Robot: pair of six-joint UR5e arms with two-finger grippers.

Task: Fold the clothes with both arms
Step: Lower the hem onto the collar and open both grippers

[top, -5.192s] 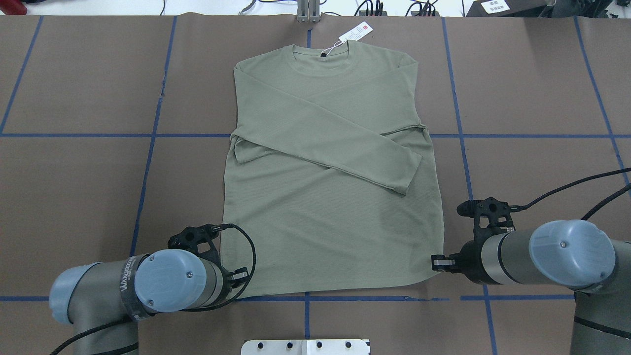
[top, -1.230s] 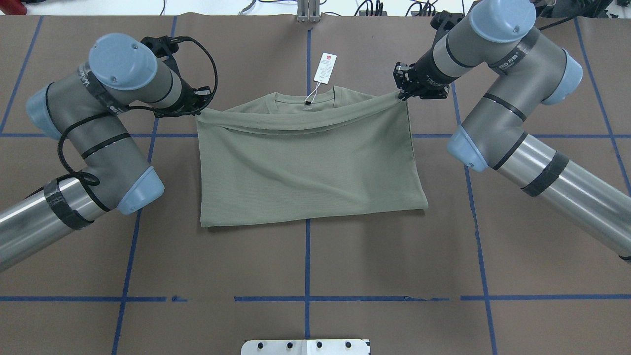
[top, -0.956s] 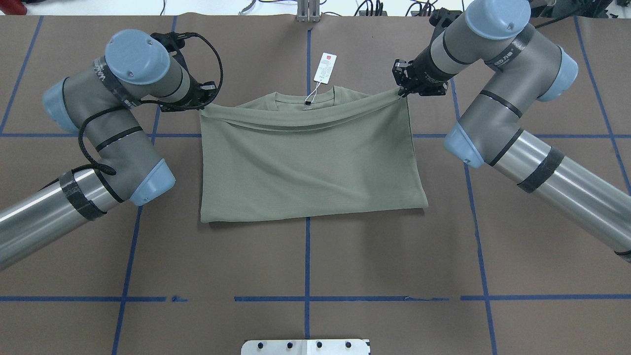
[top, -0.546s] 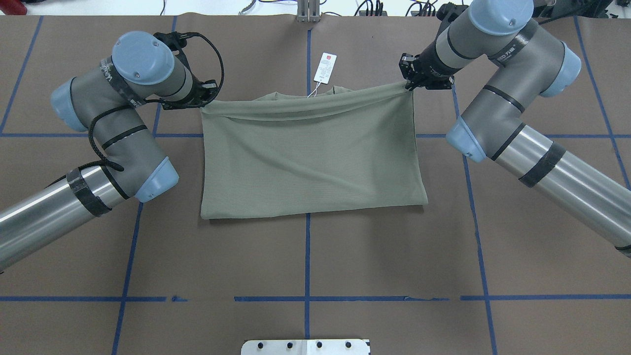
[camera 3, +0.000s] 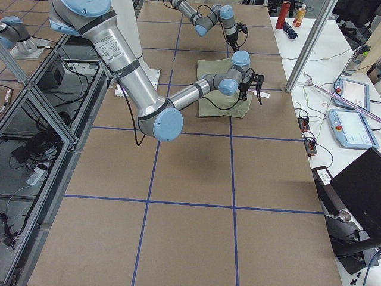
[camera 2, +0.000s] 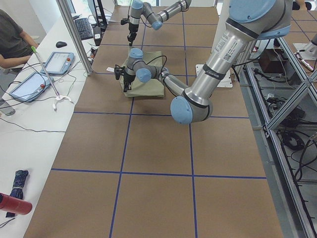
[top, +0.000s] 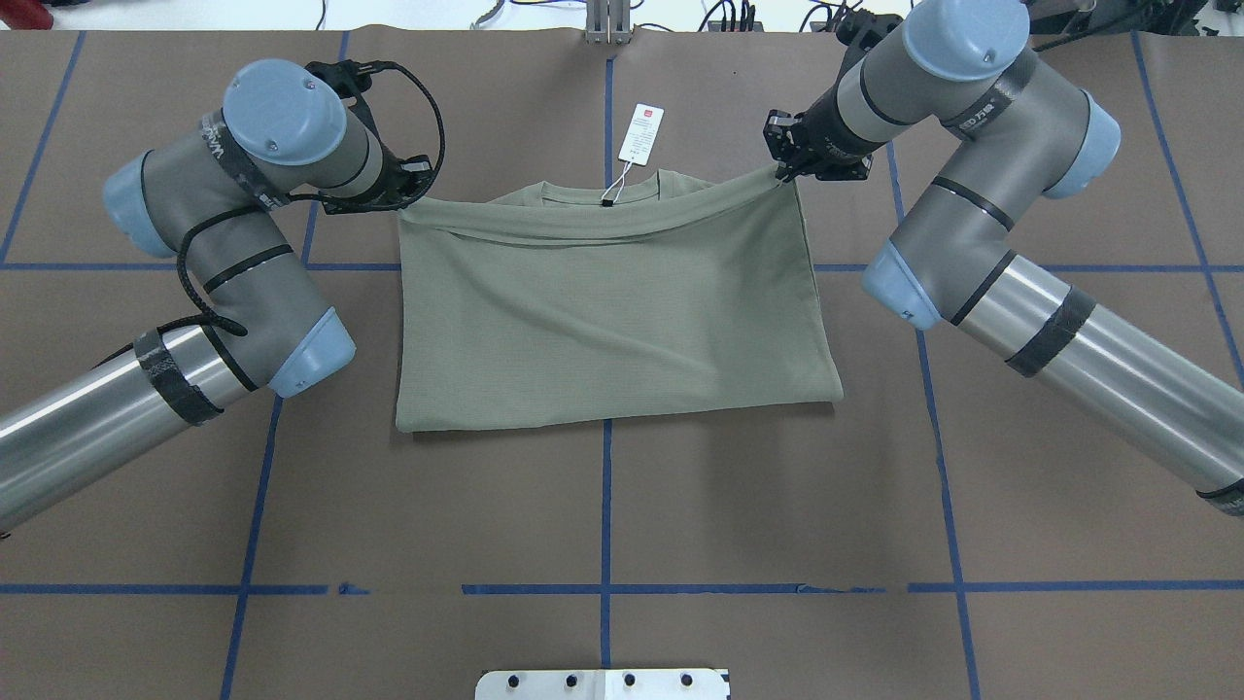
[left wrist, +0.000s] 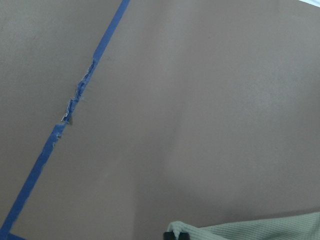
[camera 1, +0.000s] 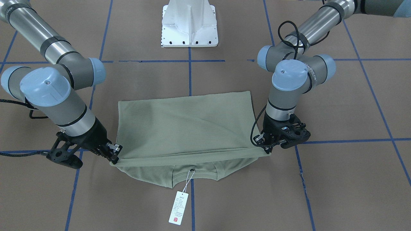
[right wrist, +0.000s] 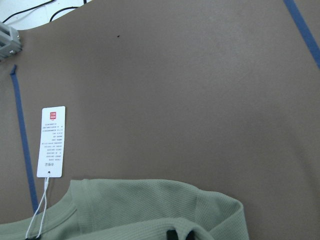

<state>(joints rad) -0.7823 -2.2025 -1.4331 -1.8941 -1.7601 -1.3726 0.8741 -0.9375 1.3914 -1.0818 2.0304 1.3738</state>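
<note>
Since half a second ago, the held hem edge has drawn back toward the lower frame, uncovering the collar again, and the right gripper [top: 783,174] has shifted leftward.

- One table [top: 603,506], brown with blue tape lines.
- Two arms: the left arm [top: 243,243] enters from the lower left of the overhead view, the right arm [top: 972,224] from the lower right.
- One shirt [top: 612,311], upper centre, folded in half with the hem just short of the collar.
- Two grippers: the left gripper [top: 405,200] is clamped on the hem's left corner, the right gripper on its right corner.
- One hang tag [top: 641,133], on the table above the collar.
</note>
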